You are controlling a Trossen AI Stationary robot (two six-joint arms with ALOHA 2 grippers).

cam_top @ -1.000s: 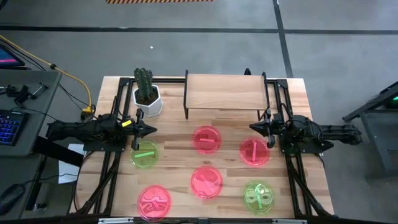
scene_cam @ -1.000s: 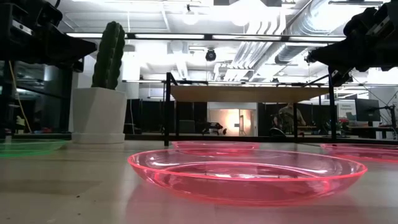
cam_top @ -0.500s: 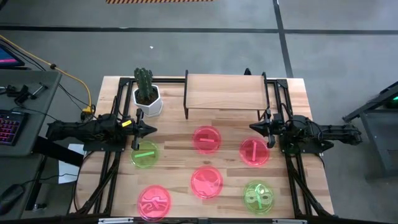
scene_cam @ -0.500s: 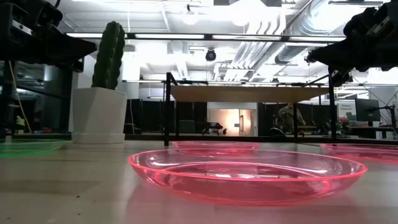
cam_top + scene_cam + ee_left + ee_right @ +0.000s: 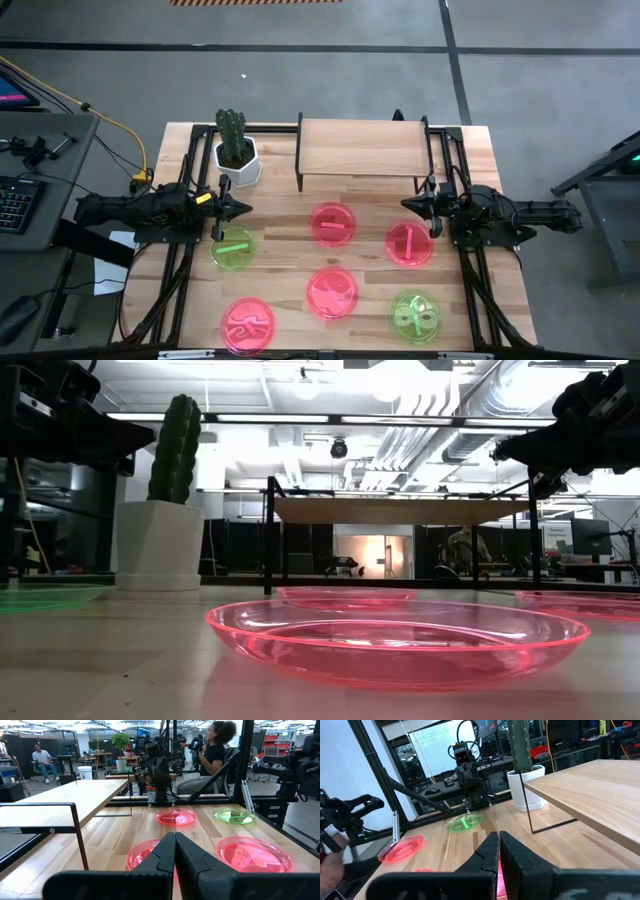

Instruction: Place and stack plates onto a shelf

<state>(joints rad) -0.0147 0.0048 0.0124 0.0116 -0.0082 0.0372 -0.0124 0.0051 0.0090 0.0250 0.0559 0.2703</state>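
Observation:
Several pink plates lie flat on the wooden table, among them one at the centre point(image 5: 332, 222), one to its right point(image 5: 409, 244) and one nearer point(image 5: 332, 292). Two green plates rest at the left point(image 5: 233, 249) and the near right point(image 5: 414, 315). The shelf point(image 5: 360, 150), a light-wood board on thin black legs, stands at the far middle with nothing on it. My left gripper point(image 5: 247, 209) is shut and level above the table's left side, beside the left green plate. My right gripper point(image 5: 405, 204) is shut and level at the right, above the right pink plate's far edge.
A white pot with a cactus point(image 5: 238, 158) stands left of the shelf, close to my left gripper. Black arm frames run along both table sides. Bare wood lies between the plates and in front of the shelf. People sit in the room beyond the table.

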